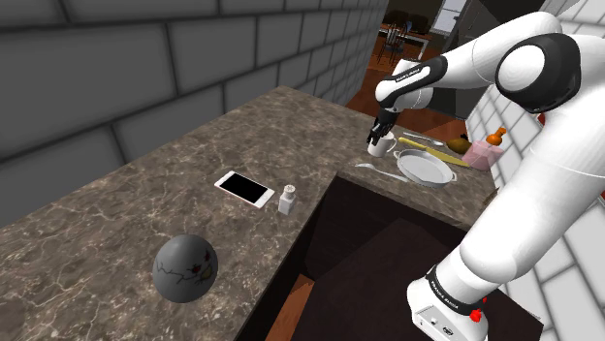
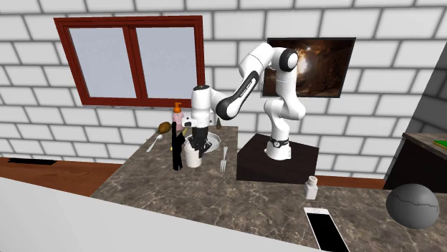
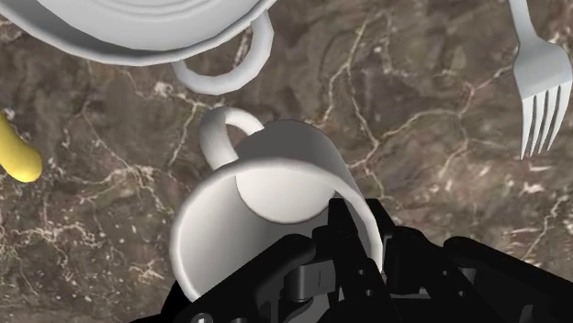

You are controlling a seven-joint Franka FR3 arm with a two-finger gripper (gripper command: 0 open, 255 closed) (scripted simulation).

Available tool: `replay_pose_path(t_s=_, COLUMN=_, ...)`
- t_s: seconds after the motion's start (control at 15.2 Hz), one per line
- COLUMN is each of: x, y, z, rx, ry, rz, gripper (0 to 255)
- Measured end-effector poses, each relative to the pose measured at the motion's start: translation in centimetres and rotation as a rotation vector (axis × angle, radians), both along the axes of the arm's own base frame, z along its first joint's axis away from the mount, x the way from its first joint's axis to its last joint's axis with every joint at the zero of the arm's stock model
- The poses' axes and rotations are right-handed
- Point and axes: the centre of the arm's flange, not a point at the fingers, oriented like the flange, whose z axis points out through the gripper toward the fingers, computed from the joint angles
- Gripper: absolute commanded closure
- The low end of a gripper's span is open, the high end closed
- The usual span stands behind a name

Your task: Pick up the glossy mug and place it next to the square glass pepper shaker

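One white mug [image 1: 381, 146], upright at the table's [image 1: 116, 203] far end beside a handled pan [image 1: 427, 167]. Jaws clamped across its wall, one inside, apparently for lifting. White pepper shaker [image 1: 287, 199] stands well apart, nearer, right of a phone [image 1: 243, 188].

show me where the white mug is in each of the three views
Shoulder view: the mug stands upper right of centre, at the far end of the counter.
Second exterior view: the mug is left of centre, below the window.
Wrist view: the mug has its handle turned toward the white pan.
Shared landmark: the fork lying on the counter beside the mug.
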Motion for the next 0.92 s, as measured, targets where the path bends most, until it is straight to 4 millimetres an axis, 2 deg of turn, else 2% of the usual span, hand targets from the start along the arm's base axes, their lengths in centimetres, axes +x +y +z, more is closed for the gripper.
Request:
replay_pose_path(t_s=0.4, x=0.0, y=0.0, z=0.2, rx=0.0, ry=0.0, rz=0.0, gripper=255)
replay_pose_path(t_s=0.92, x=0.0, y=0.0, z=4.1, rx=0.0, ry=0.0, rz=0.0, gripper=255)
